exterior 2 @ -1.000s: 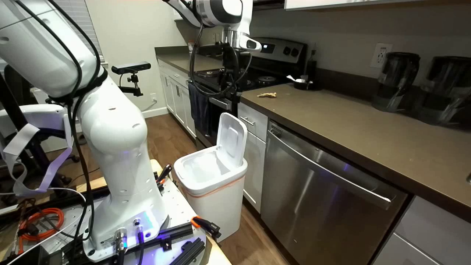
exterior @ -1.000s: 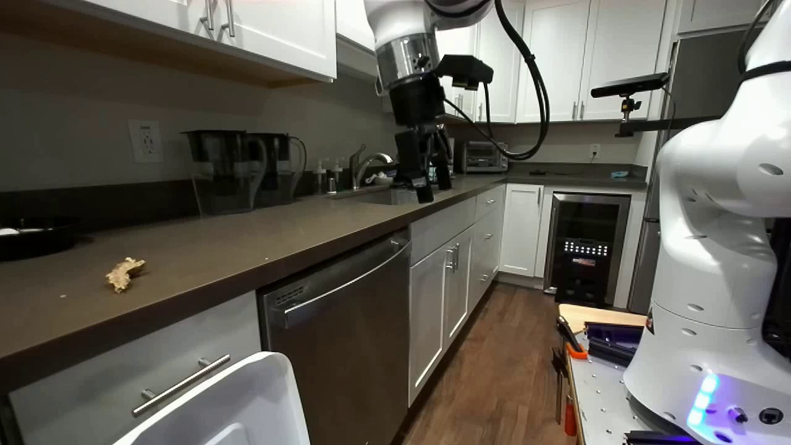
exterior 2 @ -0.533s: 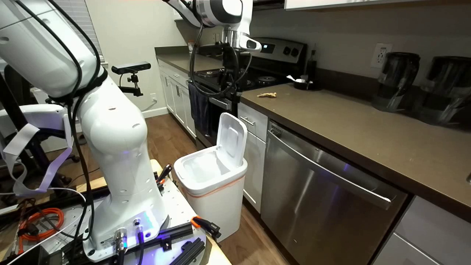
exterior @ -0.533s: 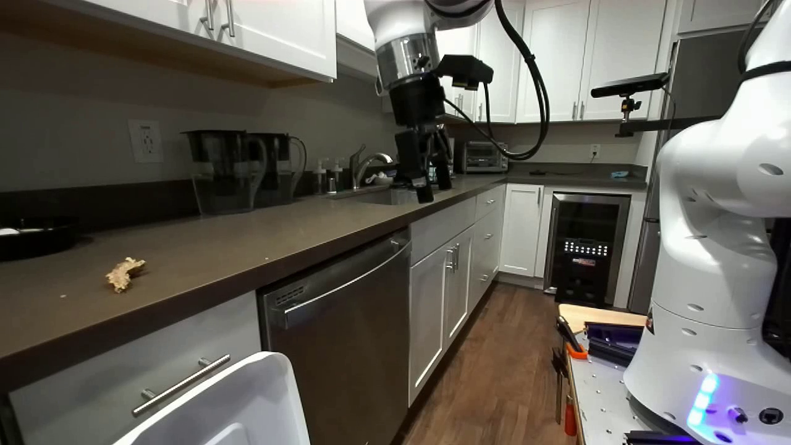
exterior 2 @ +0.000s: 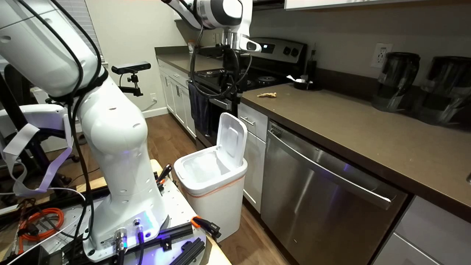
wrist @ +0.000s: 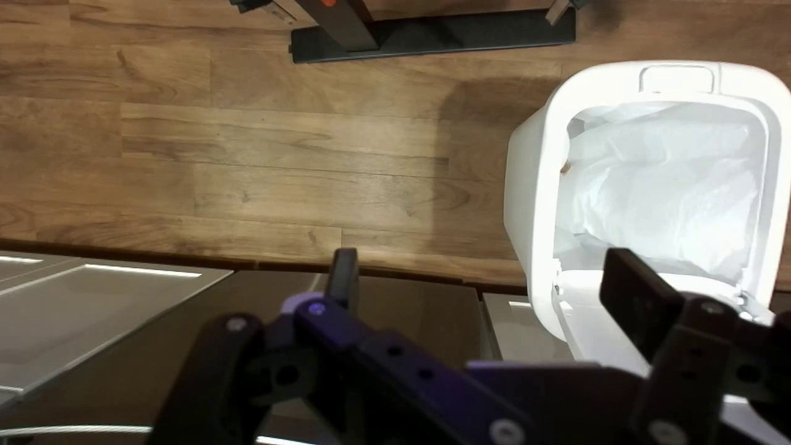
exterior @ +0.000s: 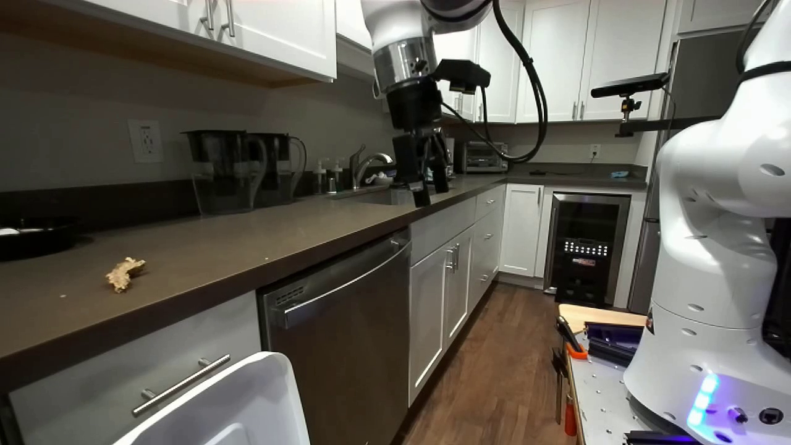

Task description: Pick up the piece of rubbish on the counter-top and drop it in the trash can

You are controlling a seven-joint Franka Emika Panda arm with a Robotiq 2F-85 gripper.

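Observation:
The piece of rubbish [exterior: 125,274] is a small crumpled tan scrap lying on the dark counter-top [exterior: 204,247]. It also shows in an exterior view [exterior 2: 267,95], near the counter end by the stove. It is out of the wrist view. The trash can [exterior 2: 217,206] is a white bin with its lid raised, below the counter front; part of its white lid [exterior: 259,402] shows in an exterior view. In the wrist view its rim [wrist: 544,198] and white liner show at right. My gripper [exterior: 431,194] hangs in the air, open and empty, apart from the scrap; its fingers [wrist: 344,278] stand wide apart.
Two dark pitchers [exterior 2: 395,82] stand against the back wall. A small black dish [exterior 2: 303,84] is beyond the scrap. The stove [exterior 2: 257,70] adjoins the counter. The dishwasher [exterior: 346,334] is under the counter. Upper cabinets [exterior: 278,37] overhang the counter.
In the last half second the arm and gripper have shifted very slightly, a little left and down in an exterior view. The scrap and the trash can have not moved.

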